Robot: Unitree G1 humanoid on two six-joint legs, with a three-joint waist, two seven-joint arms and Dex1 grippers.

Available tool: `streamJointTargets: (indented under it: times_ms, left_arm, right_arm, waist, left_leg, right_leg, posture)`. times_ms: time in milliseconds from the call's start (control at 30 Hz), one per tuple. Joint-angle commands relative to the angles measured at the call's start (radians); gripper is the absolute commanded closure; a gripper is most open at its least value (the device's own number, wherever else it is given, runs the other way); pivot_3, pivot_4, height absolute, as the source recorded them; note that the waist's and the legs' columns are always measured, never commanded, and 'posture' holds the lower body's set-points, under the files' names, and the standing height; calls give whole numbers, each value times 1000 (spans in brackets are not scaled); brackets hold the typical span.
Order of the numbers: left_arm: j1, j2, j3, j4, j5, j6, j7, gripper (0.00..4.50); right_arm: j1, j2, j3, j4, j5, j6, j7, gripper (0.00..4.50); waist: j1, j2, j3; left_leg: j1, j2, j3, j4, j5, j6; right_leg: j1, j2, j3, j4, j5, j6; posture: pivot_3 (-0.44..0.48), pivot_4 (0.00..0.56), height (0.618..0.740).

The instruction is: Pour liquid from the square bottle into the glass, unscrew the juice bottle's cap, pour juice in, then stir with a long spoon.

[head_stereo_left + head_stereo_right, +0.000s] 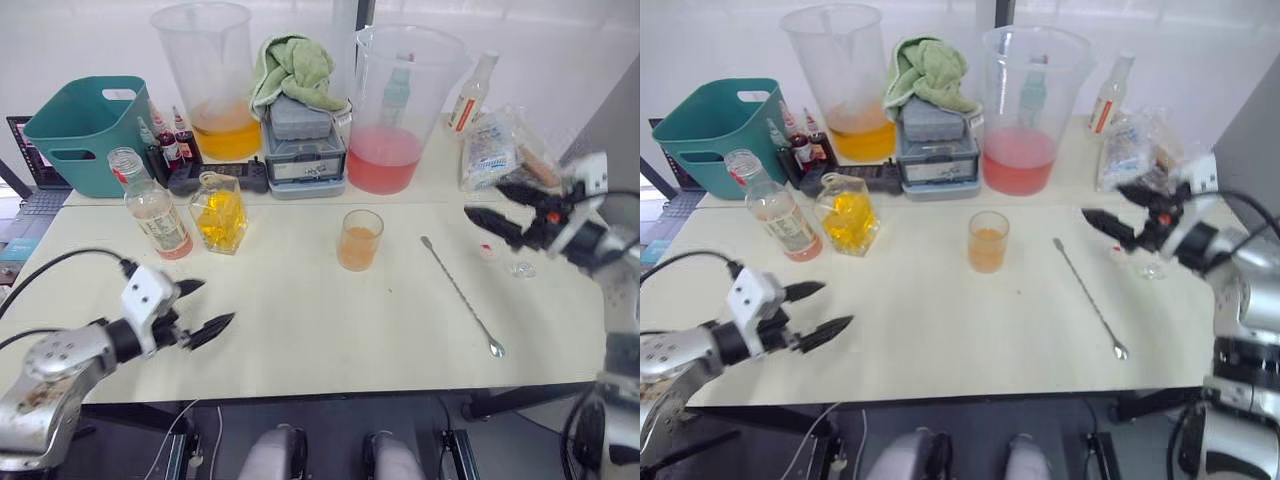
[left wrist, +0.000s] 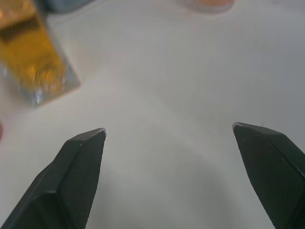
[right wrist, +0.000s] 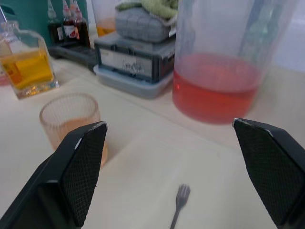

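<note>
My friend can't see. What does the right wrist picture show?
The open right gripper points over a cream table toward a ribbed glass of orange drink. Behind stand a big jug of pink liquid, a square bottle of yellow liquid, and below lies a long spoon's forked end.

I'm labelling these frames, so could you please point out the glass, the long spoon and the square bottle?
glass [image 1: 359, 246]: left eye view, on its side wall at the orange liquid.
long spoon [image 1: 459, 290]: left eye view, midway along its thin handle.
square bottle [image 1: 220, 215]: left eye view, on its front face over the yellow liquid.
</note>
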State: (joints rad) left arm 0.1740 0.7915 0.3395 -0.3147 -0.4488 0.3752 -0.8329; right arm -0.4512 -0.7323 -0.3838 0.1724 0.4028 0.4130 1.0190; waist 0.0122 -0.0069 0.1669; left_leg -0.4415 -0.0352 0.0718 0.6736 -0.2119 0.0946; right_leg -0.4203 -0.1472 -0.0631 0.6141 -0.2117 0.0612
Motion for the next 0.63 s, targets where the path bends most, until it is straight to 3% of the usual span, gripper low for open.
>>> streamJointTargets:
  times_ms: [33,300,633]
  left_arm:
    - [22,7,65,59,34,-112,-36,0]
    - [98,-44,152,205,77,-246,-10,0]
    - [147,-94,221,322,73,-333,-2,0]
  right_arm:
    - [64,-33,-25,-7,-18,-150,28,24]
    - [214,-46,-58,115,-15,-378,85,24]
    - [221,-54,-57,235,-8,-481,96,24]
  waist:
    - [0,0,0]
    - [-1,0,0]
    - [1,0,0]
  left_leg:
    - [0,0,0,0,0,-1]
    - [1,2,0,0,-3,-4]
    - [1,4,0,1,-9,3]
  right_leg:
    - [-1,0,0,0,0,0]
    - [0,-1,0,-1,0,0]
    - [-1,-4,0,-2,0,0]
  posture:
    - [0,150,740]
    - [0,150,740]
    - [0,150,740]
